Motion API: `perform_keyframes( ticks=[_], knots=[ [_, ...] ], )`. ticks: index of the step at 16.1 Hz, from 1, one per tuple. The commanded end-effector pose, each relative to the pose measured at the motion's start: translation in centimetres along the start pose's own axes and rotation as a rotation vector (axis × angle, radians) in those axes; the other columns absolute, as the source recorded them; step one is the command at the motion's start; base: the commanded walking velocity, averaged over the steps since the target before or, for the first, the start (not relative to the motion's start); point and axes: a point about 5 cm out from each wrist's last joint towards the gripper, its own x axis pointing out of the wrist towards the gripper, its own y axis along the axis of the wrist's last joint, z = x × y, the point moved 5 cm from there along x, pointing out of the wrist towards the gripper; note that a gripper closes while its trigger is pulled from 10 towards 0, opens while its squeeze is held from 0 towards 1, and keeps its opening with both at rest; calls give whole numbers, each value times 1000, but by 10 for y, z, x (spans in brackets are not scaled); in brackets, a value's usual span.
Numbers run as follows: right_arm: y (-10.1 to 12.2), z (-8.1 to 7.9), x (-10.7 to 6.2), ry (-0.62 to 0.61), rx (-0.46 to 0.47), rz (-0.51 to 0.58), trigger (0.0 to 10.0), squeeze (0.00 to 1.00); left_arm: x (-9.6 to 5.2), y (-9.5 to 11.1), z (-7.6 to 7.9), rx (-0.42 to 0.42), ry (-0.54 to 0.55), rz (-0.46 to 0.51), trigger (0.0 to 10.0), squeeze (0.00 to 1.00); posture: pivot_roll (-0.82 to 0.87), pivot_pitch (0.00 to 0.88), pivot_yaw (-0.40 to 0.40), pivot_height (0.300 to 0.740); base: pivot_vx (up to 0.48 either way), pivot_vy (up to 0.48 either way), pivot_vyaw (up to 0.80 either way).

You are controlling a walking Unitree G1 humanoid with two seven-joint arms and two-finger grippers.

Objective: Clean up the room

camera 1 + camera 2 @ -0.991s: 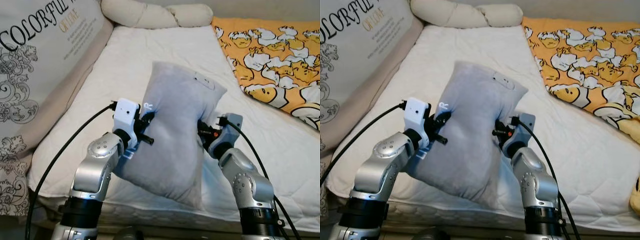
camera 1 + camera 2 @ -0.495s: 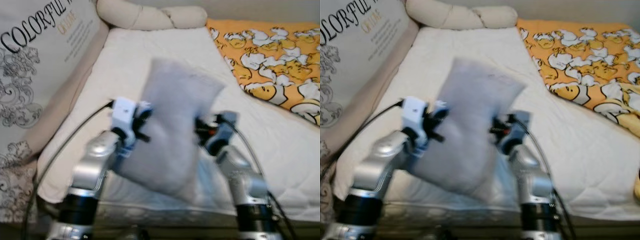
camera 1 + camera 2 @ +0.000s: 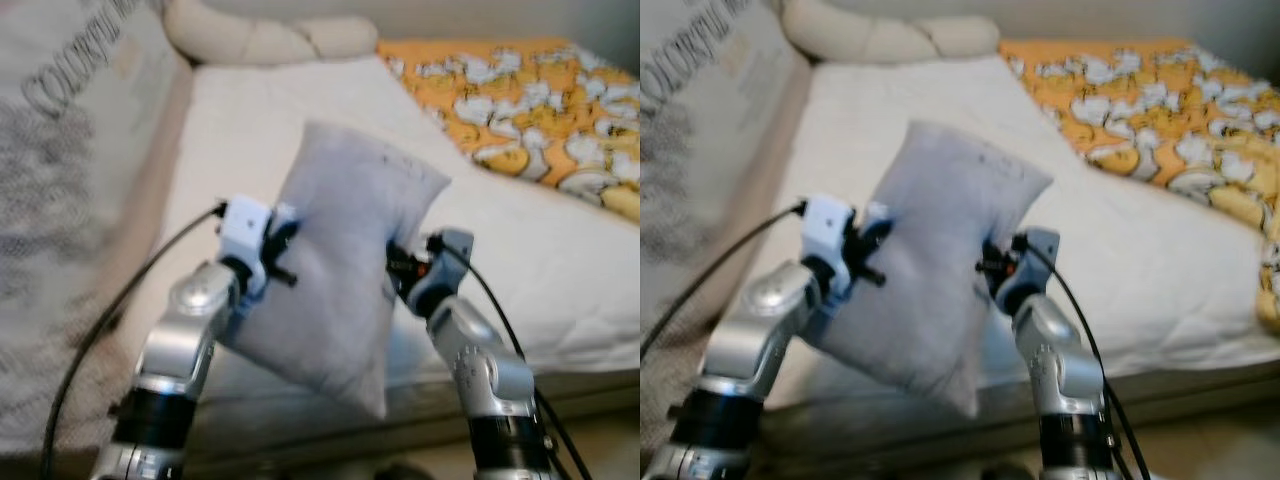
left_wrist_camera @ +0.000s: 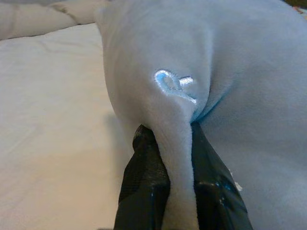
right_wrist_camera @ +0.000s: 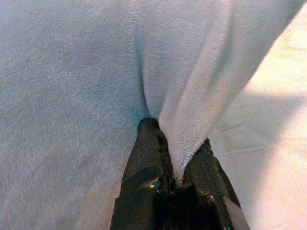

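Grey pillow (image 3: 345,250), soft and plush, held up in the air in front of the bed (image 3: 300,120), tilted, one corner pointing up toward the far right, another hanging low near the mattress edge. Small pale embroidered mark (image 4: 173,84) on its left side.

Left tool (image 4: 172,143) pinched tight on a fold of the pillow's left side, a ridge of fabric squeezed between the two black fingers (image 4: 146,163), just below the embroidered mark. Right tool (image 5: 175,148) likewise clamped on a fold of the right side, fabric bunched between its fingers (image 5: 151,143). From the head views: left tool (image 3: 285,245) at the pillow's left edge, right tool (image 3: 400,265) at its right edge, both silver arms raised and bent, black cables trailing down.

Behind and below: white quilted mattress cover. At the far right, an orange blanket (image 3: 520,110) with a white and yellow cartoon pattern, spread over the bed. At the head of the bed, a long cream bolster (image 3: 265,40). Along the left, a large printed cushion (image 3: 70,170) with dark lettering, blurred.
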Motion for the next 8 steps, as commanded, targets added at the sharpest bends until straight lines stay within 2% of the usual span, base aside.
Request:
perform_keyframes(
  ticks=[1, 7, 8],
  knots=[
    [9, 5, 0, -22, -9, 25, 10000, 0, 3, 12, 4, 19, -1, 39, 10000, 0, -11, 0, 24, 740, 0, 0, 0],
    [9, 8, 1, -34, -2, 21, 10000, 0, 6, 19, -3, 3, 31, 69, 10000, 0, -8, 0, 23, 740, 0, 0, 0],
    [8, 7, 1, -31, -7, 17, 10000, 0, 5, 19, -6, 3, 44, 69, 10000, 0, -7, 0, 24, 740, 255, 0, 0]
  ],
)
